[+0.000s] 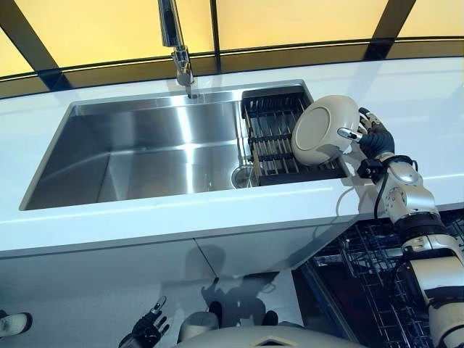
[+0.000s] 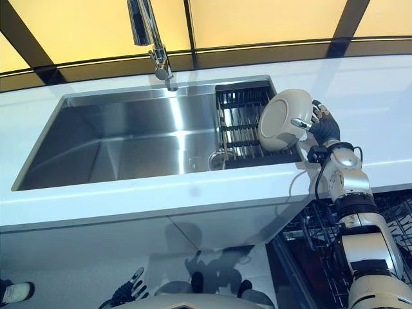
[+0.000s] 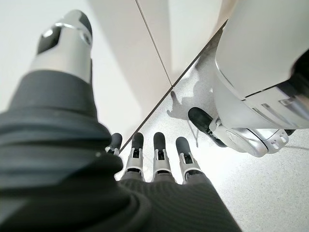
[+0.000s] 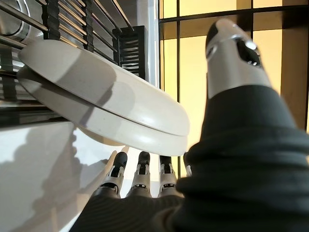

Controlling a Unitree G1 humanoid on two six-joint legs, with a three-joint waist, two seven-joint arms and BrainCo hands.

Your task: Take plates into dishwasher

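Plate point(image 1: 322, 130): cream, round, glazed; located right of centre in the left eye view, tilted on edge over the right end of the black drying rack point(image 1: 272, 134) set in the steel sink point(image 1: 145, 145). The right hand is open at its right rim, not yet gripping, thumb on the near face, fingers point(image 4: 140, 176) passing under the rim.

Handling (est.): rigid ceramic, moderate wt, smooth and prob. slippery, breakable if dropped or knocked on the rack wires. The rim is the best hold, thumb opposed to fingers; the plate should be kept clear of the rack and the counter point(image 1: 428, 101) edge when carried to the dishwasher rack point(image 1: 377, 290), seen at lower right.

View diffs: the eye views show plate position vs. sink and dishwasher. The right wrist view alone shows what appear to be two stacked rims, i.e. poss. two plates. The left wrist view shows the left hand point(image 3: 154, 159): fingers straight, nothing held, hanging over the floor, lower left in the eye views.
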